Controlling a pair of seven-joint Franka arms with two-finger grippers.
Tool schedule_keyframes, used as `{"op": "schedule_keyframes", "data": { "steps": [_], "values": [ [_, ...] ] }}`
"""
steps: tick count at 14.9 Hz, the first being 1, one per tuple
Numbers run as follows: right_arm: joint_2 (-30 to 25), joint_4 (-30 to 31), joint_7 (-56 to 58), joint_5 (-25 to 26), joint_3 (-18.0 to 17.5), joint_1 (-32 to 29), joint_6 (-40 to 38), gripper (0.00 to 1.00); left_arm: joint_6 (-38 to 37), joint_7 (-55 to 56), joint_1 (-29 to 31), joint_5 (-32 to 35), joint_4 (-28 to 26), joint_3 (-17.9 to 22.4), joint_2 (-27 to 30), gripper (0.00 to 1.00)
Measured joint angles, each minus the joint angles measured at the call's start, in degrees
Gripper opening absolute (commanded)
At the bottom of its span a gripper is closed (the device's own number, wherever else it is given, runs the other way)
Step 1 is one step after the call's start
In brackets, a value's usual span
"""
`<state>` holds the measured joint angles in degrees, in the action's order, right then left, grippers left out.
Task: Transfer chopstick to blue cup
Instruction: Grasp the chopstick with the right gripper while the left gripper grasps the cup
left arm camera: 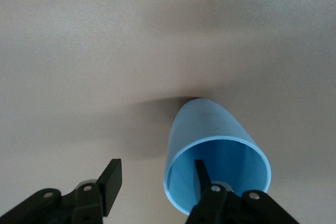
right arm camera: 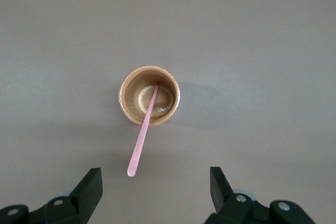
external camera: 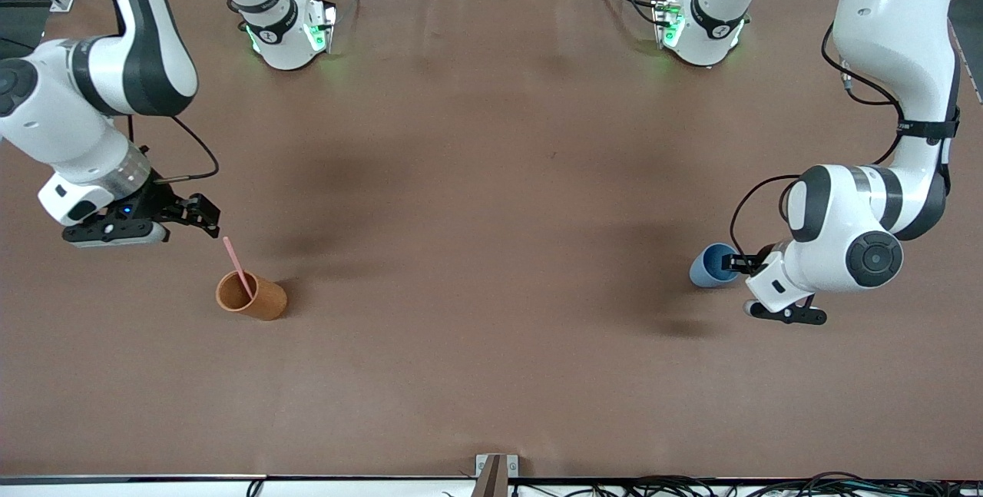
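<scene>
- Your chopstick (external camera: pixel 239 267) stands tilted in the orange-brown cup (external camera: pixel 252 296), its lower end on the cup's bottom and its shaft leaning on the rim; the right wrist view shows this plainly (right arm camera: pixel 143 135).
- The orange-brown cup sits upright on the brown table (external camera: pixel 491 251), toward the right arm's end.
- Your right gripper (external camera: pixel 201 214) hangs in the air well above the chopstick's free upper end. Its fingers (right arm camera: pixel 90 187) are spread wide, with the stick's tip below them and touching neither. It has hold of nothing.
- Your blue cup (external camera: pixel 713 265) stands on the table toward the left arm's end, well apart from the orange-brown cup.
- Your left gripper (external camera: pixel 749 263) is at the blue cup's rim. In the left wrist view, one finger (left arm camera: pixel 201 177) is inside the cup (left arm camera: pixel 210 129) and the other (left arm camera: pixel 111 182) stands outside, clear of the wall.
- The gap between those fingers is partly open with the cup wall between them. The outer finger shows no contact, so no grip is established.
</scene>
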<state>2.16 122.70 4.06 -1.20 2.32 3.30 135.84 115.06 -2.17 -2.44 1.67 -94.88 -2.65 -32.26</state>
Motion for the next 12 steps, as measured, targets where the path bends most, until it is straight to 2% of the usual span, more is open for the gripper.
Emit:
{"op": "schedule_keyframes", "data": {
  "steps": [3,6,8,12],
  "values": [
    [0.0,3.2,0.0,0.0,0.0,0.7,4.6,0.82,0.0,0.0,0.0,0.0,0.0,0.0,0.0,0.16],
    [0.1,4.9,0.0,0.0,0.0,1.4,7.2,0.75,0.0,-0.1,0.0,0.0,0.0,0.0,0.0,0.11],
    [0.3,5.9,0.0,0.0,0.0,1.5,8.8,0.68,0.1,-0.1,0.0,0.0,0.0,0.0,0.0,0.02],
    [1.0,6.3,0.0,0.0,0.0,1.5,9.3,0.57,0.0,-0.2,0.0,0.0,0.8,-0.1,0.4,0.00]
  ]
}}
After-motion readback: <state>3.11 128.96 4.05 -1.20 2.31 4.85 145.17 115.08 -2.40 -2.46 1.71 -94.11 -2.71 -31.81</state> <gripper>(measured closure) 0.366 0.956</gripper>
